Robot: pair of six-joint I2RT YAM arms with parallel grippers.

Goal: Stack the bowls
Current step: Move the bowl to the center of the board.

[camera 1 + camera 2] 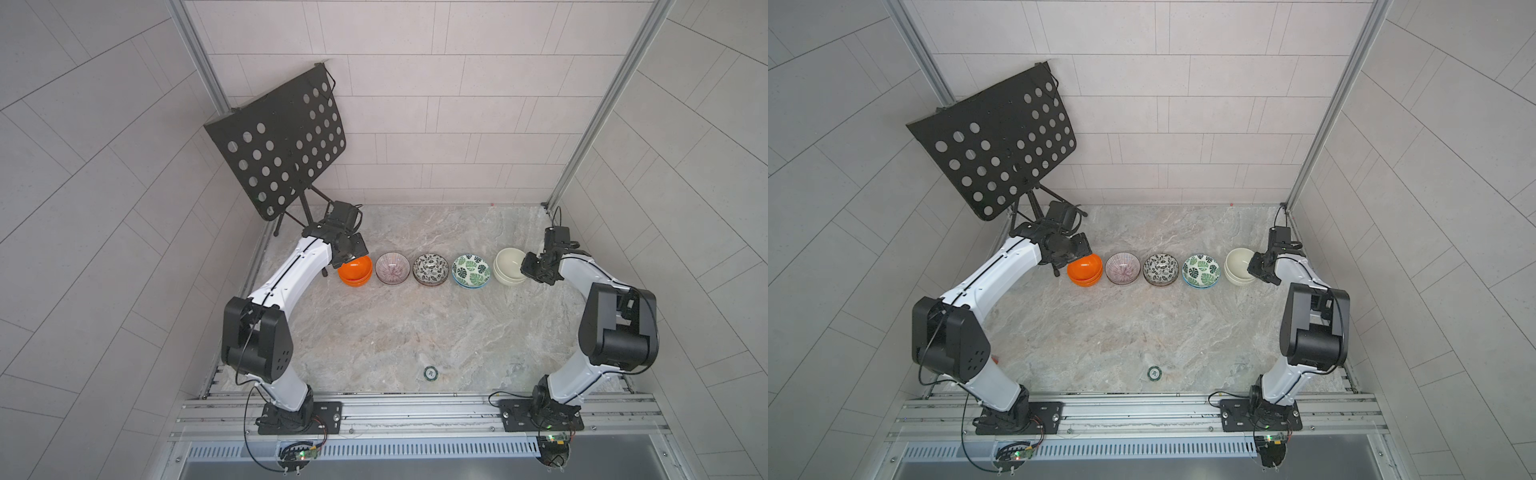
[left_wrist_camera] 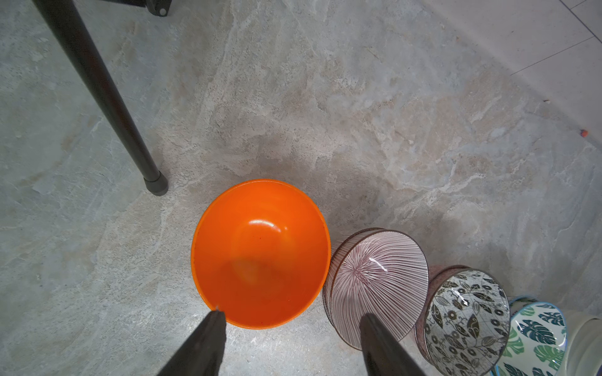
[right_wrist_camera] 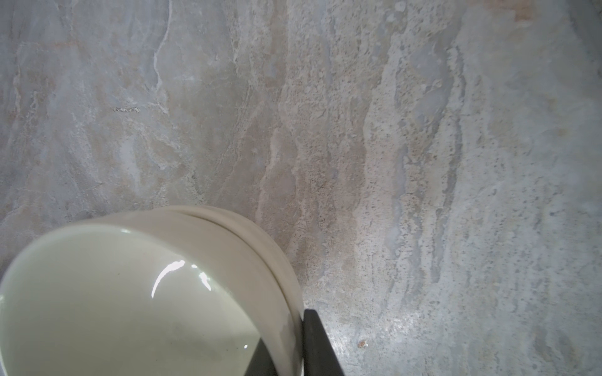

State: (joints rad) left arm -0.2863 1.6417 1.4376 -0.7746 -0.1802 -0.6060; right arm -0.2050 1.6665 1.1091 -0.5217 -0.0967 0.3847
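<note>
Overall: five two-bowl stacks stand in one row across the counter (image 1: 415, 332), running from 9 o'clock to 3 o'clock, a little toward 12 o'clock from its middle. Neighbouring stacks sit just beside one another.
Orange bowls (image 1: 354, 271): the 9 o'clock end of the row, one nested in the other.
Purple striped bowls (image 1: 392, 268): next toward 3 o'clock, nested.
Black-and-white leaf bowls (image 1: 430, 270): the middle of the row, nested.
Green leaf bowls (image 1: 471, 271): fourth along, nested.
Cream-white bowls (image 1: 509, 268): the 3 o'clock end of the row.
Left gripper (image 2: 292, 315): hovers over the 10 o'clock rim of the orange bowls. Its fingers (image 2: 202, 341) are spread wide and hold nothing. In the wrist view one tip is right at the orange rim and the other is over the purple striped bowls; whether either touches, I cannot tell.
Right gripper (image 3: 286, 328): at the 3 o'clock rim of the cream-white bowls. Its fingers (image 3: 317, 345) are narrow and pinch the wall of the upper cream-white bowl (image 3: 130, 309), one inside and one outside.
Green-rimmed disc (image 1: 431, 372): flat at 6 o'clock, well apart from the row.
Music stand (image 1: 282, 141): at the 10 o'clock corner, with its perforated plate tilted.
</note>
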